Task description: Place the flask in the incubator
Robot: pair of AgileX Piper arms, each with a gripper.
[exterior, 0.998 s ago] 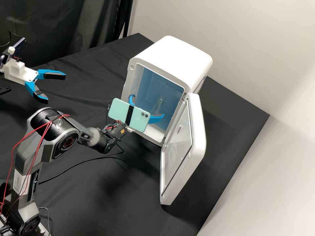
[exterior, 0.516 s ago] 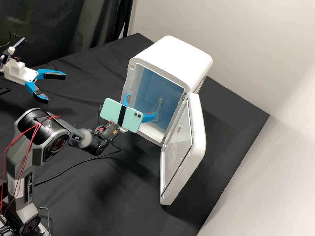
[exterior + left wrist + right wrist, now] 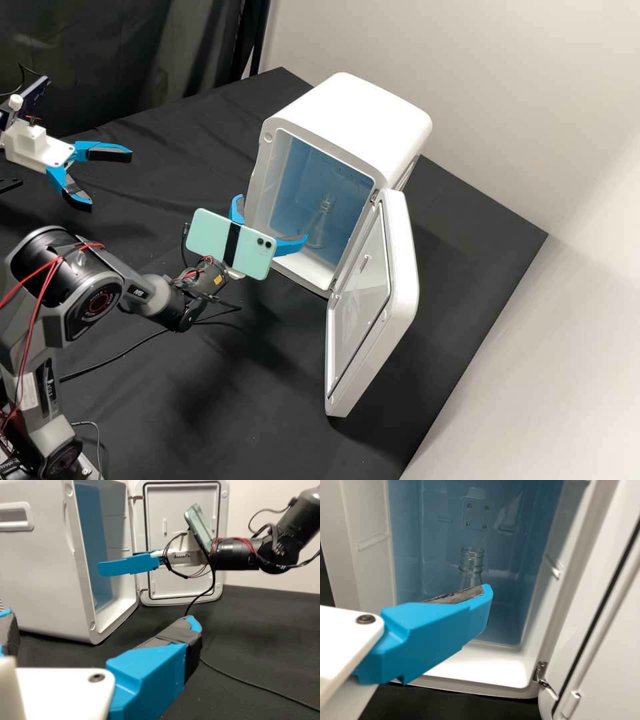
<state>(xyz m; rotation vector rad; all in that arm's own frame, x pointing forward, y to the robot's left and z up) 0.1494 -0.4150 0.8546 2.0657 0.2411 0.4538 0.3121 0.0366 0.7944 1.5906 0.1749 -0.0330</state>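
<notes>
The clear glass flask [image 3: 323, 220] stands upright on the floor of the white incubator [image 3: 353, 113], inside its blue chamber, and nothing holds it. In the right wrist view the flask's neck [image 3: 471, 564] rises beyond one blue finger [image 3: 435, 625]. My right gripper [image 3: 269, 221] hovers open just outside the incubator's opening, apart from the flask. At the far left my left gripper [image 3: 107, 177] is open above the bench with nothing in it. From the left wrist view, the right arm's blue finger [image 3: 130, 564] points at the chamber.
The incubator's door [image 3: 373, 300] hangs wide open to the right of the opening, reaching toward the bench's front edge. A mint-green phone [image 3: 230, 243] rides on the right wrist. A black cable [image 3: 133, 343] trails over the black bench.
My right gripper has drawn back out of the chamber toward the left, leaving the flask standing inside. The left gripper drifted slightly left.
</notes>
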